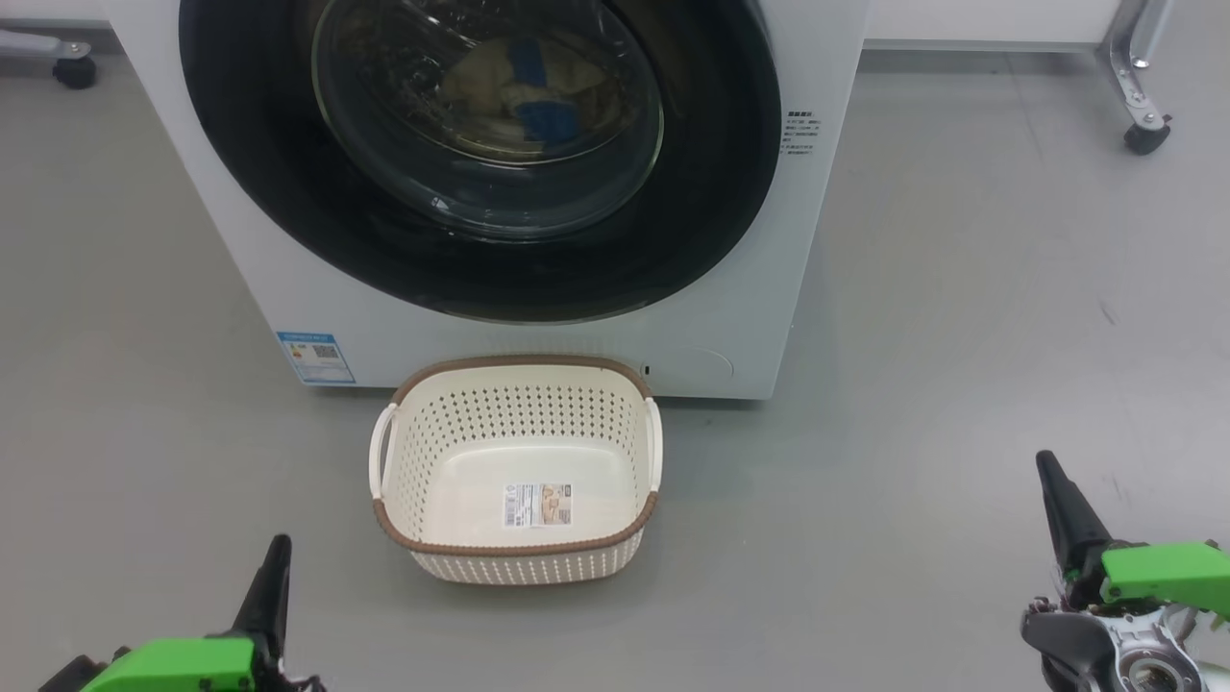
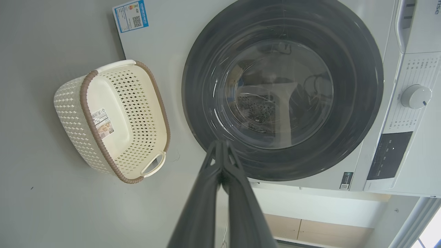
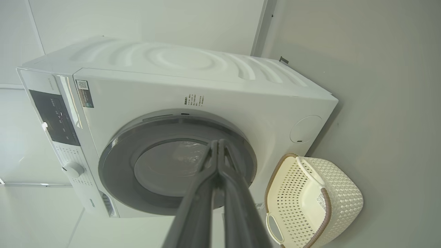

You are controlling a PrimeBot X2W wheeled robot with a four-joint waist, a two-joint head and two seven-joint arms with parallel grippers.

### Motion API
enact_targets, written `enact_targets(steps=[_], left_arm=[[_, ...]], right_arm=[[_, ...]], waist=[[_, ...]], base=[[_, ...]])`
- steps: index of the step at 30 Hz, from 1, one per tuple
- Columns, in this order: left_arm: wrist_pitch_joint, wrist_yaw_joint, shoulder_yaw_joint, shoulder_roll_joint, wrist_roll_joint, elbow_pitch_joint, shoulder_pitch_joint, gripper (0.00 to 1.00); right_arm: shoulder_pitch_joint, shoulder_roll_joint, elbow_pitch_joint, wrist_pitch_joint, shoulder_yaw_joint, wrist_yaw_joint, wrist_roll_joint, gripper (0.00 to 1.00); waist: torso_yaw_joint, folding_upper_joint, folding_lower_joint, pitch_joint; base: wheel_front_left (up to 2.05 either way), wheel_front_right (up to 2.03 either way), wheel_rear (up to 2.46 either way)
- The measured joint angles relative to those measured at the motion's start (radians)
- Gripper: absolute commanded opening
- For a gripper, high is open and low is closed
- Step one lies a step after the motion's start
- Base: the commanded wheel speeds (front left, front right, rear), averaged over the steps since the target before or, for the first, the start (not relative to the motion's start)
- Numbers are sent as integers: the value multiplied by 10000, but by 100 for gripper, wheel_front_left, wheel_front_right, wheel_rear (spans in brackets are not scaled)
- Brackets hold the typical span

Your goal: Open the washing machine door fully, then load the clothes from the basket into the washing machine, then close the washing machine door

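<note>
Bright, even light; reflections glaze the washing machine door [image 1: 485,135].

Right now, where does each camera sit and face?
Head: high, looking down at the basket and the shut washing machine door; left gripper and right gripper at bottom corners.
Left wrist: along its shut fingers at the door.
Right wrist: along its shut fingers at the door.
Shared: all show door and basket.
</note>
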Motion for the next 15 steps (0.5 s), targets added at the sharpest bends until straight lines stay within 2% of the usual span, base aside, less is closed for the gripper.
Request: enact_targets(steps=[11, 15], left_arm=[[330, -81, 94, 4, -1189, 50, -253, 0], [353, -84, 117, 6, -1308, 52, -312, 0]], right_arm=[[-207, 12, 23, 345, -40, 0, 1360, 0], [-207, 21, 52, 360, -40, 0, 1513, 0]], waist=[[108, 0, 0, 0], [112, 0, 0, -1]], base=[[0, 0, 0], [0, 0, 0]])
